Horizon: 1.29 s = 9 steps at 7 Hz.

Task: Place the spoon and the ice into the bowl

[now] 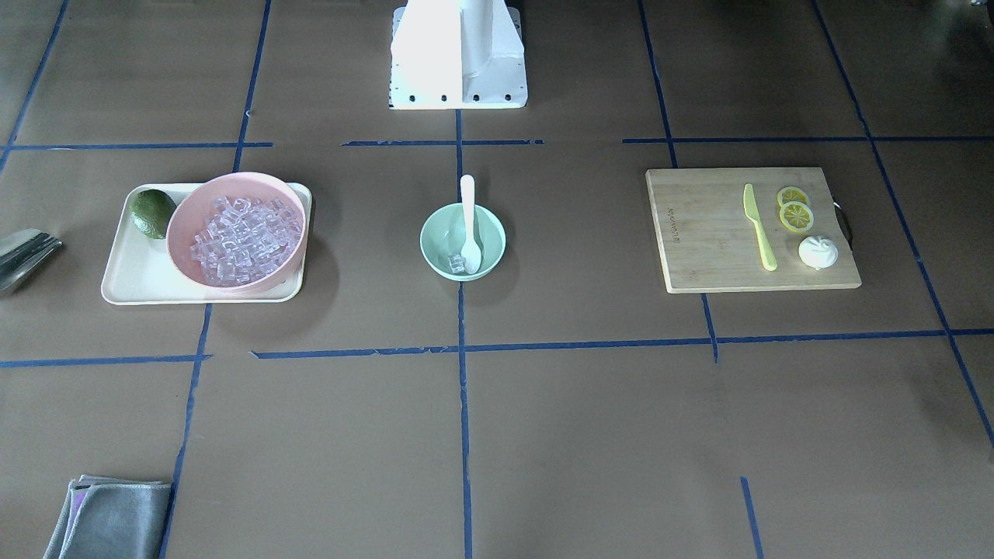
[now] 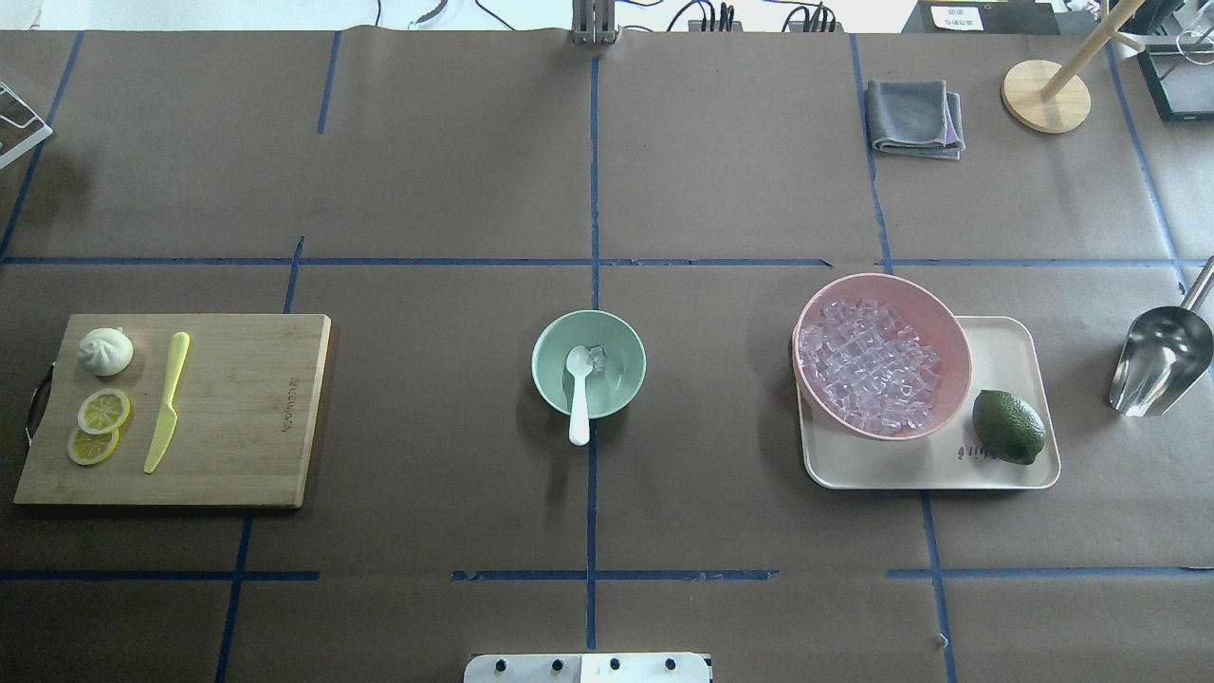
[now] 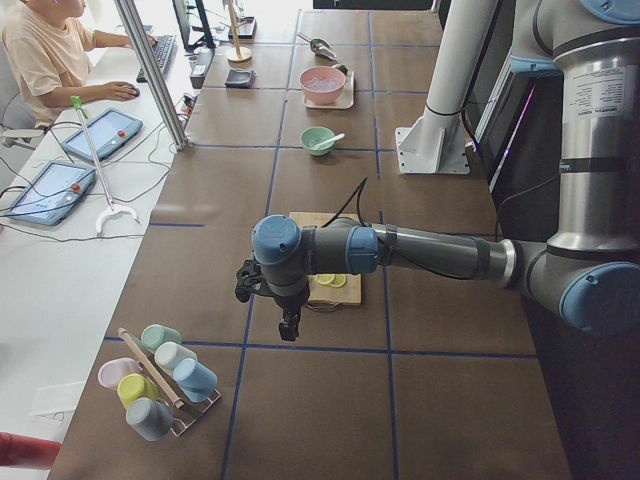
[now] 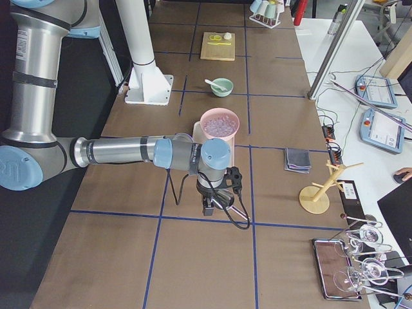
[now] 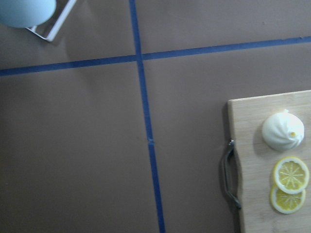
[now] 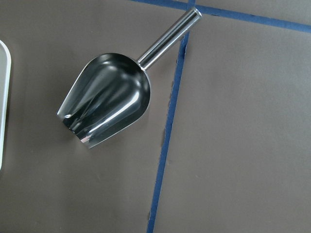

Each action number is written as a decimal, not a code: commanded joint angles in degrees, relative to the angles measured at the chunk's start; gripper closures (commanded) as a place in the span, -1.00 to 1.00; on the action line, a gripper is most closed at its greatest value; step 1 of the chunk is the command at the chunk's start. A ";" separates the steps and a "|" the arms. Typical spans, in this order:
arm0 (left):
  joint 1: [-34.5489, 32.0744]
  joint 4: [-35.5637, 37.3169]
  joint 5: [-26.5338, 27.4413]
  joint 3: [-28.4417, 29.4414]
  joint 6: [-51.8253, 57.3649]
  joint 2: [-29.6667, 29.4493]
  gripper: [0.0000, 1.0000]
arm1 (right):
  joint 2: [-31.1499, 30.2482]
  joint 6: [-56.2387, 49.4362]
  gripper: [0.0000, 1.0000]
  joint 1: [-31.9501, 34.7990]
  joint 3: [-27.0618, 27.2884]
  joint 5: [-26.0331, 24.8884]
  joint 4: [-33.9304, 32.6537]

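The mint-green bowl (image 2: 623, 381) (image 1: 435, 250) stands at the table's middle. The white spoon (image 2: 579, 410) (image 1: 467, 208) lies in it, scoop inside and handle over the rim toward the robot. A clear ice cube (image 2: 597, 357) (image 1: 457, 263) lies in the bowl beside the scoop. Many more ice cubes (image 2: 873, 375) fill the pink bowl (image 2: 951, 334). My left gripper (image 3: 290, 326) hangs above the table beyond the cutting board's end. My right gripper (image 4: 208, 207) hangs past the tray, above the metal scoop. Both show only in the side views, so I cannot tell whether they are open or shut.
The pink bowl and an avocado (image 2: 1008, 427) sit on a cream tray (image 2: 1005, 346). A metal scoop (image 2: 1162, 360) (image 6: 109, 107) lies right of it. A cutting board (image 2: 247, 408) holds a yellow-green knife (image 2: 166, 403), lemon slices (image 2: 102, 411) and a bun (image 2: 105, 351). A grey cloth (image 2: 915, 116) lies far right.
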 commanded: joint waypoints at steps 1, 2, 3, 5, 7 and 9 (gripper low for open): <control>-0.49 -1.91 0.73 -0.92 -0.12 1.55 -1.00 | 0.21 -0.06 -0.98 0.02 -0.16 -2.64 0.15; -0.49 -2.09 0.64 -1.61 -0.12 1.38 -1.00 | 0.64 0.02 -0.98 -0.07 -0.50 -3.97 0.15; -0.40 -2.01 0.64 -0.83 -0.20 1.46 -1.00 | 0.39 0.02 -0.98 0.02 -0.59 -3.20 0.06; -0.49 -2.01 0.73 0.76 0.23 0.85 -1.00 | -0.06 0.28 -0.99 0.02 -0.50 -1.26 -0.29; -0.49 -1.83 0.64 -1.86 0.23 1.28 -1.00 | -0.49 0.72 -0.99 0.20 0.11 -1.43 -0.03; -0.49 -1.22 0.64 -4.24 0.23 2.52 -1.00 | -1.20 3.25 -0.99 1.24 -0.16 -1.17 0.06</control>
